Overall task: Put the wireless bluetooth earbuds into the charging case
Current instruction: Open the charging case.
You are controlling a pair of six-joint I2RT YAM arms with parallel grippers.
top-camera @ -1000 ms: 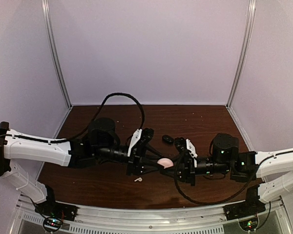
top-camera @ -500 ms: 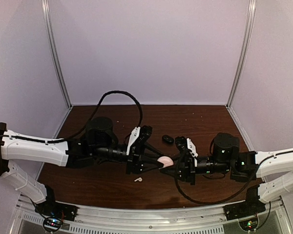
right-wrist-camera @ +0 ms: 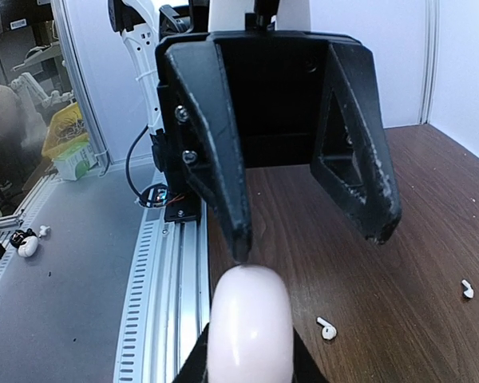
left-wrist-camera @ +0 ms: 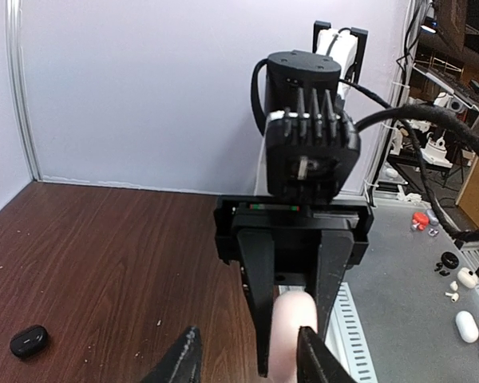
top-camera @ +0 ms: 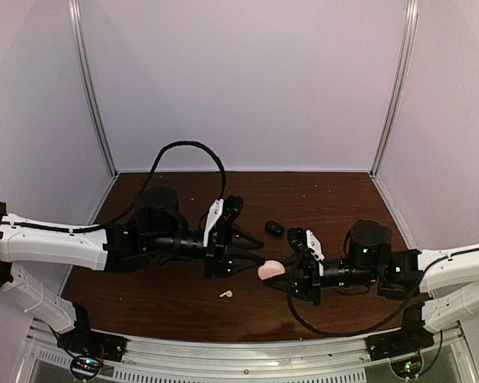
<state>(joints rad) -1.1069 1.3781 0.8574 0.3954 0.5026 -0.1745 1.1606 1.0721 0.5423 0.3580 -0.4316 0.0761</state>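
The right gripper [left-wrist-camera: 291, 343] squeezed the pink case [right-wrist-camera: 250, 327]. The left gripper [right-wrist-camera: 307, 235] hung part open beside it. Two white earbuds [right-wrist-camera: 326, 328] lay near the case, not in yet.

Left arm [top-camera: 56, 243]: stretched low from left edge toward centre, forearm near level. Left gripper [top-camera: 254, 254]: points right, fingers [right-wrist-camera: 219, 159] part open. Right arm [top-camera: 455, 267]: mirrors left, reaching in from right edge, forearm level. Right gripper [top-camera: 279, 269]: faces left gripper tip to tip, fingers [left-wrist-camera: 259, 303] clamped on charging case [top-camera: 268, 270]. Case's free end sits at left fingertips. I cannot tell whether they touch.
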